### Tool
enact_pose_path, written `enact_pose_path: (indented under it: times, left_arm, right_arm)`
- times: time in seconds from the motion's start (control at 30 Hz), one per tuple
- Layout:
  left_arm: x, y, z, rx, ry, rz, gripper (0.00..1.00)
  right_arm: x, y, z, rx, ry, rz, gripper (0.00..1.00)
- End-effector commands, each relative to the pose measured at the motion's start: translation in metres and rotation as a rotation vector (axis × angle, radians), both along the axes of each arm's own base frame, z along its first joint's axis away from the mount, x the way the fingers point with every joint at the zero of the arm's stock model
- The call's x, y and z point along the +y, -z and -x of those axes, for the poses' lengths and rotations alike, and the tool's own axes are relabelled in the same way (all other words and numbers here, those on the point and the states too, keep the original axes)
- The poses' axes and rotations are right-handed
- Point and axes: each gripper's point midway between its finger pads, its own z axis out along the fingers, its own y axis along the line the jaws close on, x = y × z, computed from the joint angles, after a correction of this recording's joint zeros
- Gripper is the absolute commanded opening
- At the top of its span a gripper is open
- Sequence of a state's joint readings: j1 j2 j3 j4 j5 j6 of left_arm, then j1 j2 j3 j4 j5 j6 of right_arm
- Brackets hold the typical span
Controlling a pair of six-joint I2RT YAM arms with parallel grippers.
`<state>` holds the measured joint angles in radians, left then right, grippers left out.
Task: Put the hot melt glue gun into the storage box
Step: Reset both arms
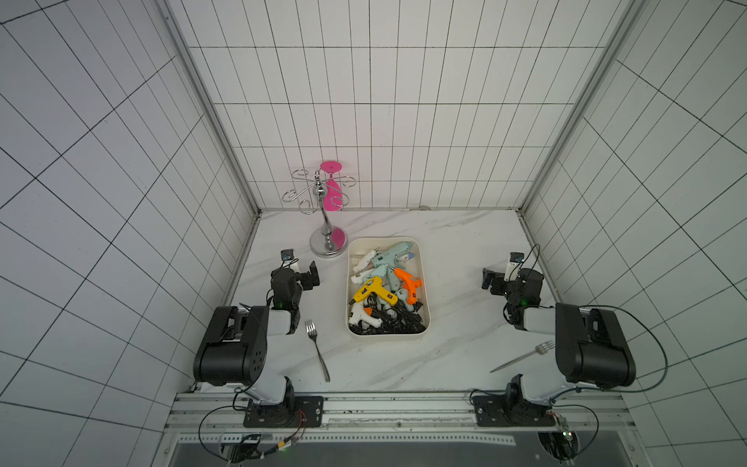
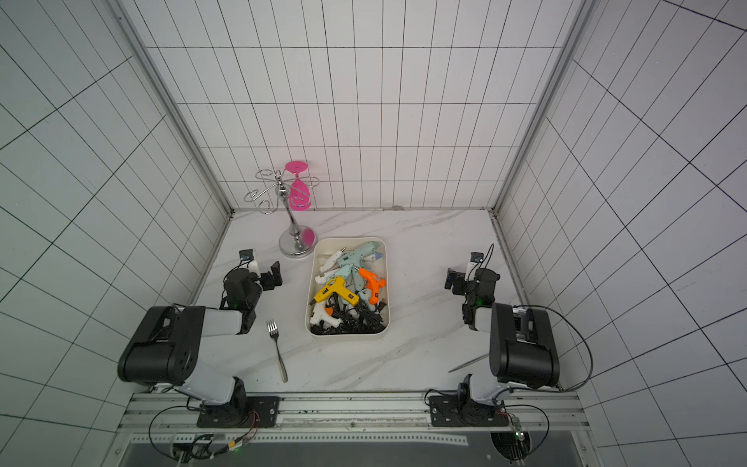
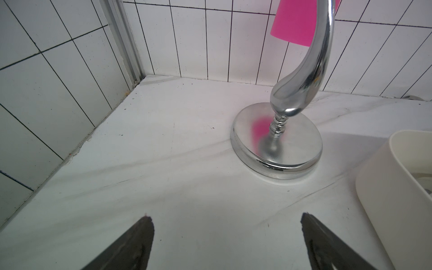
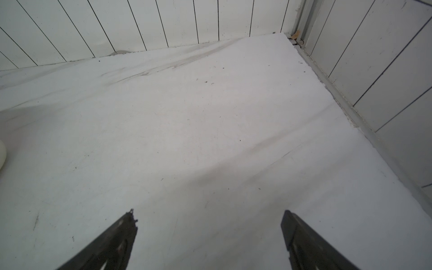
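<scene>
Both top views: marble tabletop (image 1: 465, 364), tiled walls (image 1: 364, 121). Storage box (image 1: 388, 337) sat centre, glue guns (image 1: 374, 293) piled inside. Left gripper (image 3: 225, 216), right gripper (image 4: 209, 211): jaws wide, empty. Fork (image 2: 469, 363) at box's 4 o'clock, tines hidden behind arm only in top right view.

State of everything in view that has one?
Cream-white plastic storage box: loaded, no lid.
Yellow glue gun: inside box, on top.
Orange glue gun: inside box.
Pink plastic goblet: hung upside down on rack.
Chrome wire rack: upright.
Left steel fork: lying flat.
Right steel fork: lying flat.
Left gripper: open, empty.
Right gripper: open, empty.
</scene>
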<state>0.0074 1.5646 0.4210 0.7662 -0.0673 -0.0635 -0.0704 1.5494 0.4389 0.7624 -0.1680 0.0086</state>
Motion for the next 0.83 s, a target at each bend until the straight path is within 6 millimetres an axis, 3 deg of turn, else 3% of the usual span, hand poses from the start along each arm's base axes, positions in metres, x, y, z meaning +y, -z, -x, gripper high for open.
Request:
enact_pose_path:
  times: [0.0,0.13,0.8]
  left_arm:
    - [0.0159,-0.0115,-0.0086,-0.027,-0.097,0.004,0.99]
    - [0.0166,-0.012,-0.0081,-0.027,-0.1,0.004,0.99]
    - [0.0164,-0.0131,-0.0063,-0.033,-0.104,0.0,0.99]
  right_arm:
    - [0.0021,-0.0133,-0.0039,-0.081,-0.007,0.015,1.0]
    - [-0.0068,-0.0123,-0.0046,-0.057,0.069,0.033,1.0]
    - [-0.0061,-0.0109,-0.0039,-0.042,0.07,0.043,1.0]
